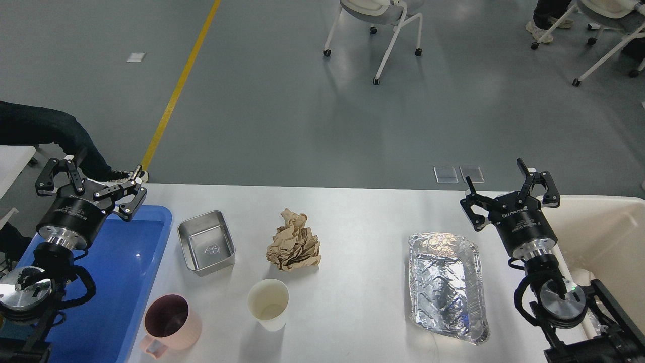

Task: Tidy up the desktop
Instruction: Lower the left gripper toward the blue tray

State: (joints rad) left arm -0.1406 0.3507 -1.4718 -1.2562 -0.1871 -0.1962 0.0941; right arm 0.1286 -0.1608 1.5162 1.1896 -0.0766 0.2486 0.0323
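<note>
Desktop (352, 217) clutter: steel pan (206, 243), crumpled paper (294, 242), foil tray (447, 285); left pincer (88, 182), right pincer (509, 191) spread wide, empty.

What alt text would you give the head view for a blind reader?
A white desktop holds a steel tin, crumpled brown paper, paper cup, pink mug and foil tray. Open left gripper and right gripper hover at the sides.
</note>
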